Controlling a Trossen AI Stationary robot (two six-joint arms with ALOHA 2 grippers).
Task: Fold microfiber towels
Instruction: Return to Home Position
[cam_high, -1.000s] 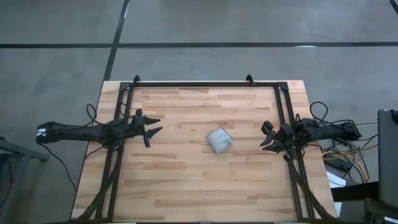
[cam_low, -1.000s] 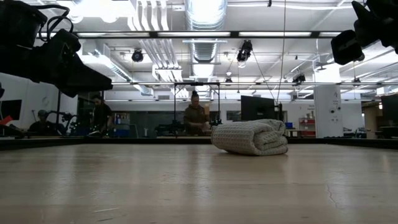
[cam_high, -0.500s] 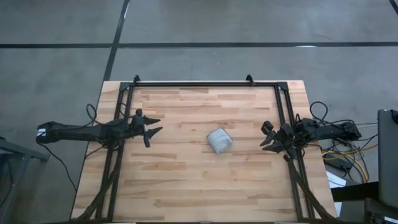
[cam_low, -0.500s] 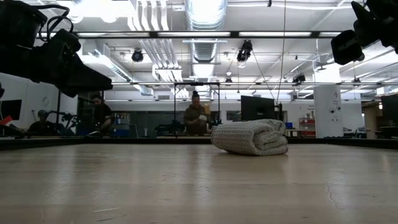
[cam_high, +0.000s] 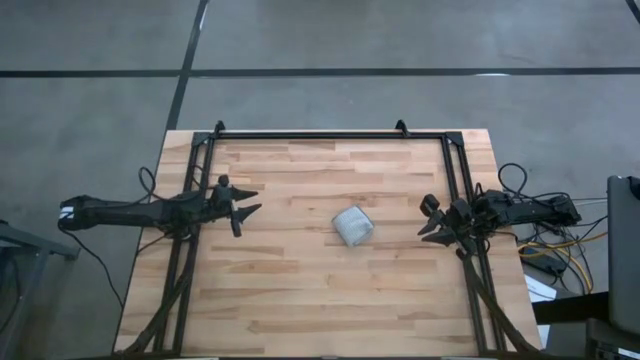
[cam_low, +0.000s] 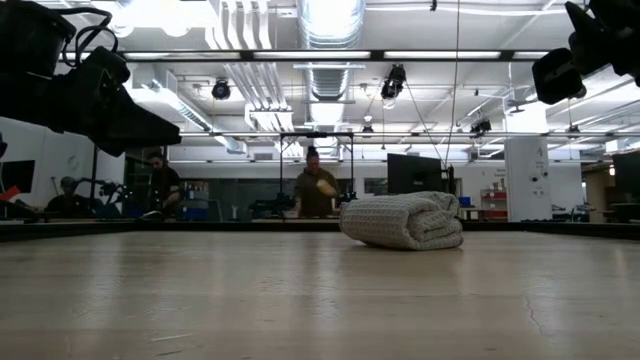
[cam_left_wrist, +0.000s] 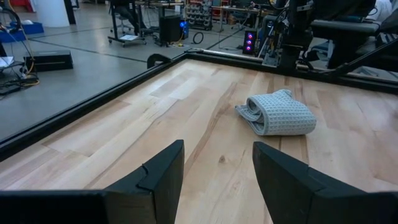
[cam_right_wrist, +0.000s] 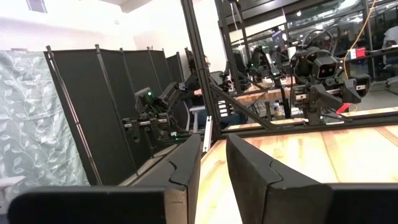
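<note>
A folded towel (cam_high: 352, 226) lies on the wooden table (cam_high: 300, 300), a little right of centre. It sits between the robot's two arms and touches neither. From table height the towel (cam_low: 403, 221) shows as a compact light grey bundle with stacked layers curling at one end. Its waffle-like weave is plain in the left wrist view (cam_left_wrist: 277, 113).

The left gripper (cam_high: 256, 200) hangs above the table's left side, on an arm stretched level from beyond the table's edge and pointing at the towel. Its fingers (cam_left_wrist: 163, 171) stand wide apart with nothing between them. A small white mark near that arm's far end (cam_high: 67, 211) is too small to read.

The right gripper (cam_high: 425, 230) hangs at the table's right edge beside the black frame rail (cam_high: 330, 135), well apart from the towel, with its arm drawn in close. A narrow gap shows between its fingers (cam_right_wrist: 186, 165), which grip nothing.

Beyond the table, a person (cam_low: 318, 192) stands in the workshop. No writing can be read anywhere on the table or the towel.
</note>
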